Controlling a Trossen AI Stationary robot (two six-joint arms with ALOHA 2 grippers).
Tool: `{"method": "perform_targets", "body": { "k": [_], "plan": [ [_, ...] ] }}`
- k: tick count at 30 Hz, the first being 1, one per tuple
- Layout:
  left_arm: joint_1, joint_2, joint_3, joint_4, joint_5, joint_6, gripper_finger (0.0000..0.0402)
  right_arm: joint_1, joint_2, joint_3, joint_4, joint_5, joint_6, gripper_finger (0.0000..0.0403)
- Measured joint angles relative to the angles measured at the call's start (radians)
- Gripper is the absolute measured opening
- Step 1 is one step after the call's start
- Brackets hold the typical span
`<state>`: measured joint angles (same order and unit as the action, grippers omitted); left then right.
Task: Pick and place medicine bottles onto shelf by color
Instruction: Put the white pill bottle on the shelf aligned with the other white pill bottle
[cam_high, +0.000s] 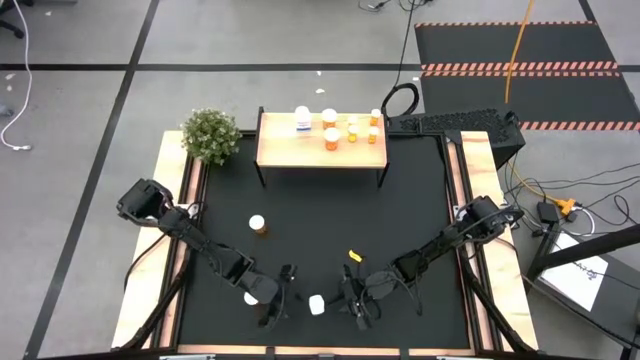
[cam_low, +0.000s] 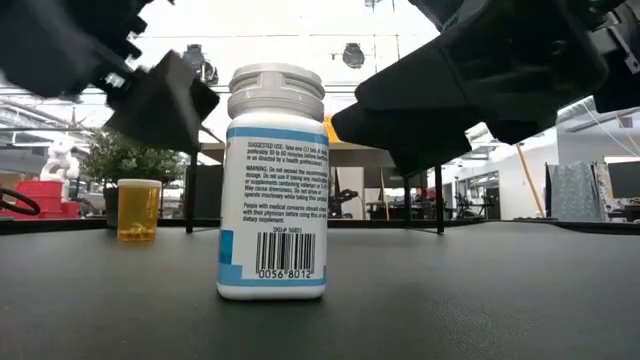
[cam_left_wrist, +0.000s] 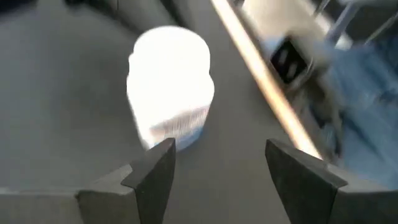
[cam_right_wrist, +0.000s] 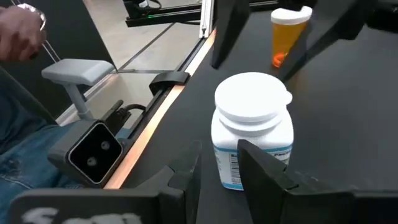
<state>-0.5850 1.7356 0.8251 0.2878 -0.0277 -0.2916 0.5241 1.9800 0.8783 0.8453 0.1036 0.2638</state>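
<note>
Working near the table's front edge, I held the left gripper (cam_high: 283, 297) open beside the upright white bottle (cam_high: 317, 304), jaws wide enough to take its body. The right gripper (cam_high: 357, 303), part-open and empty, waited on the other side. An orange bottle (cam_high: 258, 225) stood apart; the shelf (cam_high: 320, 153) already carried others.

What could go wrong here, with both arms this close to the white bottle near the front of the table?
Both the left gripper and the right gripper flank one white bottle, so the arms might collide. The bottle stands upright and unheld, so a sideways nudge from a finger of the open left gripper could tip it. The orange bottle standing behind could be clipped when an arm swings toward the shelf.
</note>
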Motion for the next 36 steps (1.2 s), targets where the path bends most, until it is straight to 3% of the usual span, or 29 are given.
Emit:
{"method": "perform_targets", "body": {
  "k": [6, 14, 23, 31, 36],
  "plan": [
    [0.009, 0.072, 0.0, 0.127, -0.093, -0.011, 0.0194, -0.002, 0.0, 0.002, -0.018, 0.024, -0.018, 0.0098],
    [0.036, 0.13, 0.001, 0.159, -0.145, 0.001, 0.0126, -0.013, -0.005, 0.001, -0.046, 0.03, -0.013, 0.0098],
    [0.042, 0.109, 0.001, 0.105, -0.121, 0.028, 0.0137, -0.035, -0.005, 0.001, -0.048, 0.076, -0.015, 0.0098],
    [0.04, -0.036, 0.001, -0.093, -0.115, 0.028, 0.0147, -0.081, -0.005, 0.001, -0.058, 0.078, -0.063, 0.0098],
    [0.033, -0.091, 0.001, -0.104, -0.138, 0.091, 0.0148, -0.107, -0.008, 0.001, -0.092, 0.024, -0.095, 0.0098]
  ]
}}
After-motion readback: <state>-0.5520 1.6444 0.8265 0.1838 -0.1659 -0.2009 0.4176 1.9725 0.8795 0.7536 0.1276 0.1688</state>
